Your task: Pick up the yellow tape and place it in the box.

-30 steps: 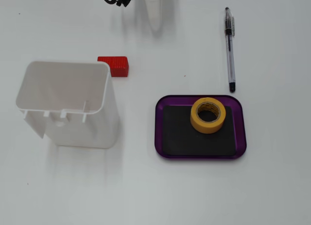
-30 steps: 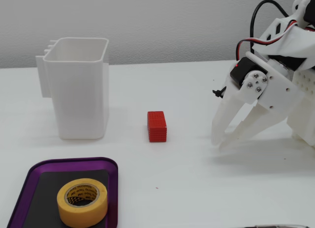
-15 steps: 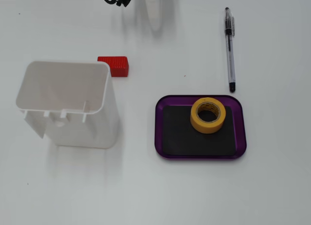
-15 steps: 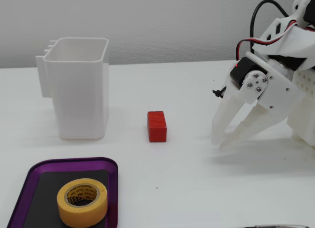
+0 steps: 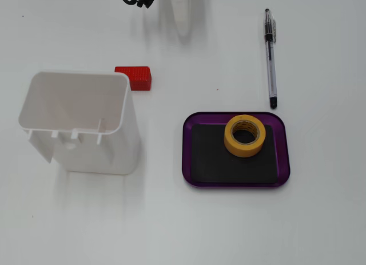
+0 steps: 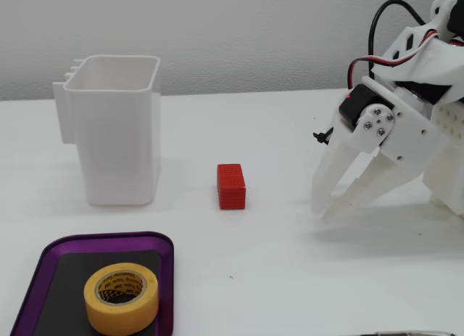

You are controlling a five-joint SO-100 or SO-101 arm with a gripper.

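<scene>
We find the yellow tape (image 5: 245,135) lying flat inside the purple tray (image 5: 197,180), just right of its middle in a fixed view. Placement is still to be done. The gripper (image 6: 325,207) hangs empty, fingers nearly closed, well apart.

A white table (image 5: 171,219) carries a purple tray (image 5: 284,156) near the middle, a white plastic bin (image 5: 80,125) toward the left edge, a red block (image 5: 134,78) just beyond it, and a pen (image 5: 270,56) toward the far right corner in the overhead-like fixed view.
</scene>
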